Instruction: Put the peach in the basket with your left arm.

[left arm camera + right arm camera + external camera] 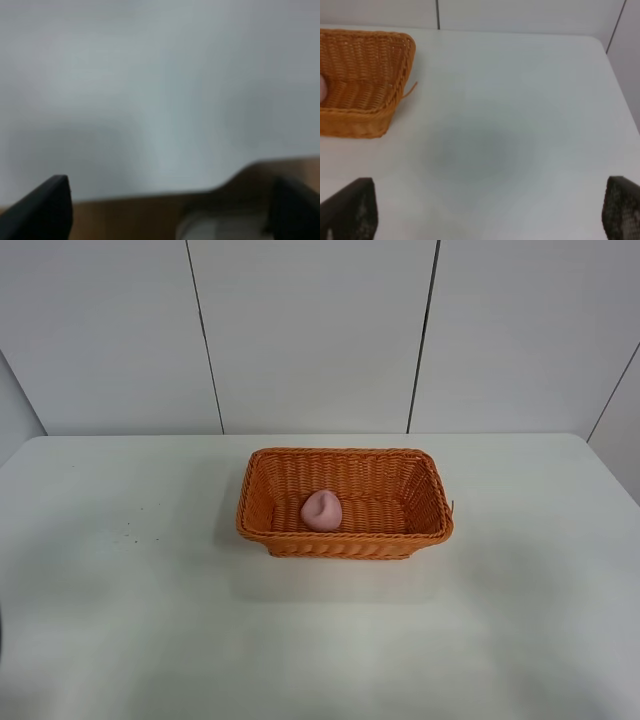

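The orange wicker basket (340, 538) stands at the middle of the white table. The pale pink peach (322, 510) lies inside it, left of the centre, near the front wall. Neither gripper shows in the exterior high view. In the left wrist view my left gripper (170, 212) has its black fingertips (45, 207) wide apart with nothing between them, over a blurred white surface. In the right wrist view my right gripper (490, 212) is open and empty above bare table, with the basket (395, 95) off to one side and a sliver of the peach (322, 89) at the frame edge.
The white table (120, 640) reaches to a white panelled wall (310, 330) at the back. A few dark specks (128, 530) lie left of the basket. A blurred brown band (130, 217) runs below the white surface in the left wrist view.
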Controlling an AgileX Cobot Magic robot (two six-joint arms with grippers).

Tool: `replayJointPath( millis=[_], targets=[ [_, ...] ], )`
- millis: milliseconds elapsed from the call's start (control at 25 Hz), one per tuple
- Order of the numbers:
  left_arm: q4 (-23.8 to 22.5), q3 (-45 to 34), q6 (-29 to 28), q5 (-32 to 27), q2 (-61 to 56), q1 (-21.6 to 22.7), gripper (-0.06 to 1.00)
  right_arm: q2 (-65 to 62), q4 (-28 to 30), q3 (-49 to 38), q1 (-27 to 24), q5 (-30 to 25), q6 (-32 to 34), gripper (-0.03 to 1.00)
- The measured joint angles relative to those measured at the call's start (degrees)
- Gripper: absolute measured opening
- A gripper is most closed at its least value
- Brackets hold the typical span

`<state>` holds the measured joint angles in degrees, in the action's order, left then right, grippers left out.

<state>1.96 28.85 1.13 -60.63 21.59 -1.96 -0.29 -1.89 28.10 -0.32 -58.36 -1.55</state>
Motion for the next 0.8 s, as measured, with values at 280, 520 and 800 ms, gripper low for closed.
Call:
replayJointPath(
  millis=[280,520,800],
  targets=[
    [-0.1,-0.1,0.2,0.2,-16.2,0.0,0.81,0.0,0.0,0.0,0.0,0.0,0.0,0.69],
    [-0.3,-0.1,0.2,0.2,-21.8,0.0,0.81,0.0,0.0,0.0,0.0,0.0,0.0,0.69],
    [-0.5,-0.1,0.2,0.2,-21.8,0.0,0.81,0.0,0.0,0.0,0.0,0.0,0.0,0.69]
  ],
)
